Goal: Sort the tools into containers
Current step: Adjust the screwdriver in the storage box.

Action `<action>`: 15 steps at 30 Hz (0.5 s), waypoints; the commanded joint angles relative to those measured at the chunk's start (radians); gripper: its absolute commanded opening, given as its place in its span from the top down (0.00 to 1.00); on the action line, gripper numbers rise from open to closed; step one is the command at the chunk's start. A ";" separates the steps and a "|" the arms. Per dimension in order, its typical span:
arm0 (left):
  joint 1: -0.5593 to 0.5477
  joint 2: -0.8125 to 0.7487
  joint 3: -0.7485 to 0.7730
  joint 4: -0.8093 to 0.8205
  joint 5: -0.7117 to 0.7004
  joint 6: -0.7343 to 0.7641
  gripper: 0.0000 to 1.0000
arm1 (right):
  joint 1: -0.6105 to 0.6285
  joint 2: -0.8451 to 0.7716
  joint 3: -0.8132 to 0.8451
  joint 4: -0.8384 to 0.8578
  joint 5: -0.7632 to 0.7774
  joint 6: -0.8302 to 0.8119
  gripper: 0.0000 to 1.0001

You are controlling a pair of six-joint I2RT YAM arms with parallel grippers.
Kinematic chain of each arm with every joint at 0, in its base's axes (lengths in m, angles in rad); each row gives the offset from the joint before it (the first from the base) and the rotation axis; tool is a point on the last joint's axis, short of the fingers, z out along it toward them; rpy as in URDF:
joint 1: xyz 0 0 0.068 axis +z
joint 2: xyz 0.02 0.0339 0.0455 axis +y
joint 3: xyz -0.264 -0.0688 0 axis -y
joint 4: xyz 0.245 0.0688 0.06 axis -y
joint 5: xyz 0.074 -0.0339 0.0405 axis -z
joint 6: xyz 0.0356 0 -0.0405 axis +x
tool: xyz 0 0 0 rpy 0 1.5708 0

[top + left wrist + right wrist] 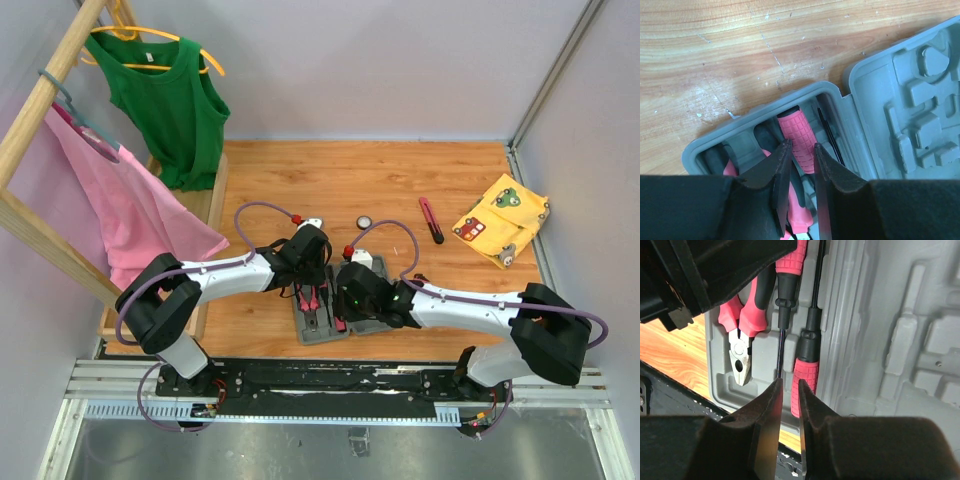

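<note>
The grey case (312, 334) lies open near the front edge, its lid (375, 300) to the right. In it are pliers (742, 337) and two slim screwdrivers, one with its shaft (782, 325) towards me, the other with its pink handle (807, 375) towards me. My left gripper (801, 146) (312, 275) hangs over the case's far end. Its fingertips flank the near end of a pink screwdriver handle (796, 132); a grip does not show. My right gripper (789, 382) (338, 310) is narrowly open over the near end, nothing between its fingers. A pink-black cutter (432, 220) and a round disc (365, 222) lie further back.
A yellow patterned cloth (500, 220) lies at the back right. A wooden clothes rack (40, 110) with a green top (170, 100) and a pink garment (120, 200) fills the left side. The two arms are close together over the case.
</note>
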 commanded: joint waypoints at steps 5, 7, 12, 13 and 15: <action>-0.013 0.032 0.012 -0.031 -0.033 -0.005 0.72 | 0.029 0.036 0.021 0.017 -0.056 0.026 0.81; -0.014 0.034 0.011 -0.031 -0.033 -0.006 0.72 | 0.031 0.038 0.017 0.026 -0.068 0.028 0.81; -0.016 0.042 0.012 -0.026 -0.023 -0.009 0.73 | 0.033 0.041 0.010 0.030 -0.079 0.030 0.82; -0.016 0.042 0.012 -0.024 -0.022 -0.010 0.73 | 0.033 0.041 0.009 0.030 -0.078 0.030 0.82; -0.018 0.042 0.012 -0.022 -0.020 -0.011 0.74 | 0.033 0.044 0.010 0.031 -0.072 0.028 0.82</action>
